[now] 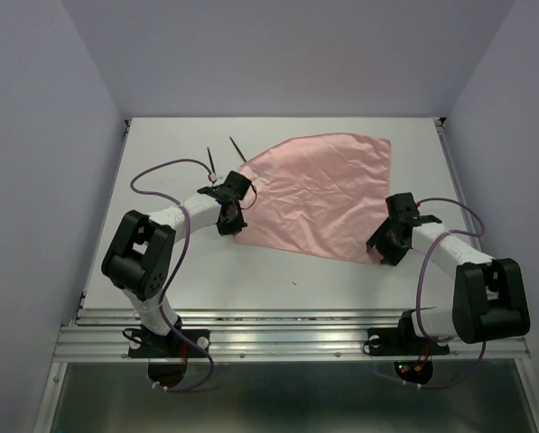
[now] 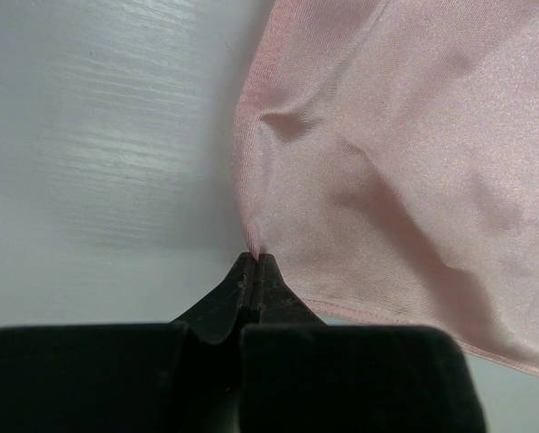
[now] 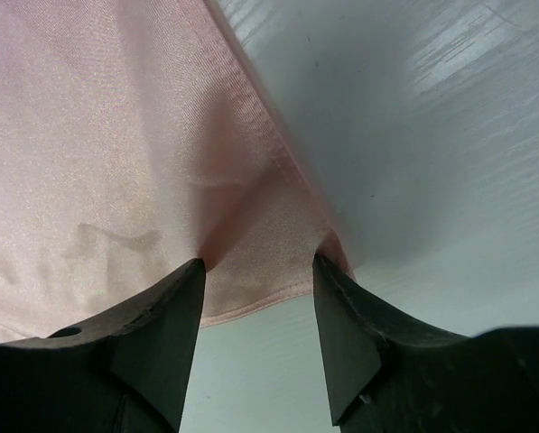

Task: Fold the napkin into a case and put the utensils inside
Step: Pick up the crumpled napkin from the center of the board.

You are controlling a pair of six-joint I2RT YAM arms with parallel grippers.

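While it lies spread on the table [image 1: 161, 271], the napkin [image 1: 319, 194] is met at both near corners.
The left gripper [image 2: 254, 263] is closed, pinching the near left corner; the right gripper [image 3: 258, 271] stands open astride the near right one.

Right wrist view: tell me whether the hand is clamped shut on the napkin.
No. The right hand is open: its fingers stand apart, with the napkin corner lying between them.

napkin [image 1: 319, 194]: thin pink cloth, faint sheen, wrinkled | table [image 1: 161, 162]: smooth white, glossy
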